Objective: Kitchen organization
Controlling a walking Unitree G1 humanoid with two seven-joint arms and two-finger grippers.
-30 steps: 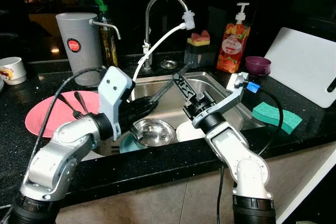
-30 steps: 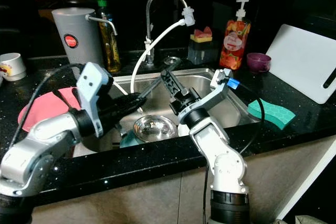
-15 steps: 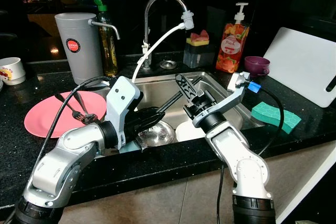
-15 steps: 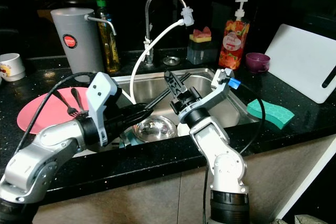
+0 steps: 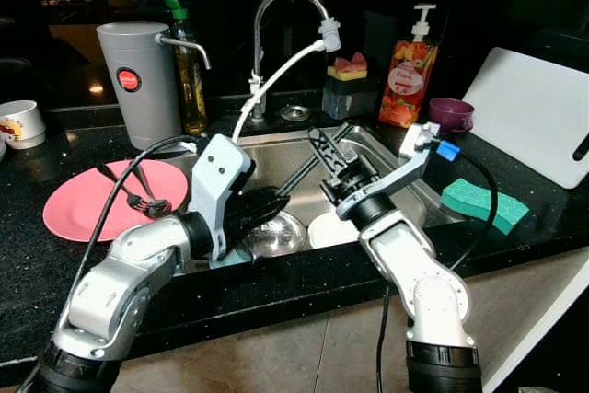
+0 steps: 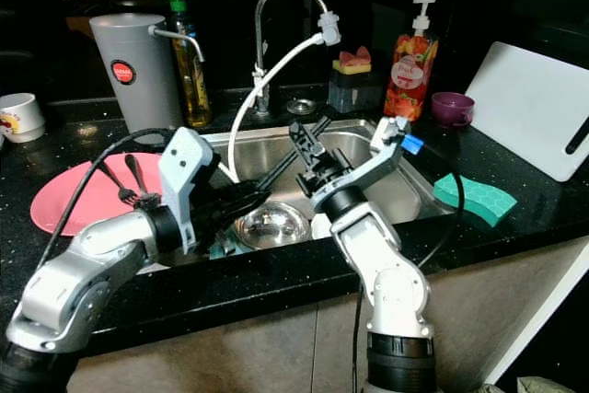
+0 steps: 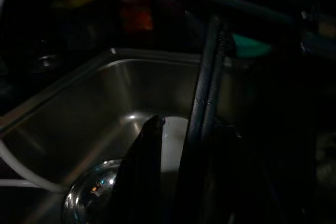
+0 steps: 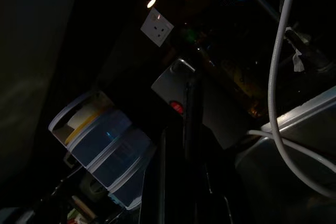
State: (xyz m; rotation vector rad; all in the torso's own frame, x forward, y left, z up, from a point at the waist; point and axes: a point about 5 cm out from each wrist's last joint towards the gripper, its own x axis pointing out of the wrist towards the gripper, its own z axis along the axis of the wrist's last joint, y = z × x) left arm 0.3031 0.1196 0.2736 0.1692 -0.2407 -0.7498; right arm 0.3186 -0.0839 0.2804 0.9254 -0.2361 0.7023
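**Item:** long black utensil, type not determinable. It is sited over the steel sink, clear of the basin floor. Long axis runs diagonally: low end near front-left of the basin, high end toward back-right, near the rim.

**Contact, low end:** left gripper is at the low end. In the left wrist view the shaft is seen between the two black fingers, hard against one and w/ a slit of light beside the other. Judged clamped on the shaft; the contact point itself is too dark to confirm.

**Contact, upper part:** right gripper is raised above basin centre, pointing up and back-left. The shaft crosses just beside or behind it. Whether touching or apart can't be told, and its grip state can't be told either; the right wrist view is too dark.

**Governing relation:** both arms lie along the same shaft, left at the bottom, right nearer the top. Any hand-over or lift-out is judged to depend on the right gripper being square across that diagonal, not along it.

**Below:** a steel bowl and a white plate lie in the basin, directly under the shaft. Risk is noted of a drop onto them.

**Surroundings:** a pink plate w/ cutlery is on the counter to the left. A green sponge is to the right, well apart.
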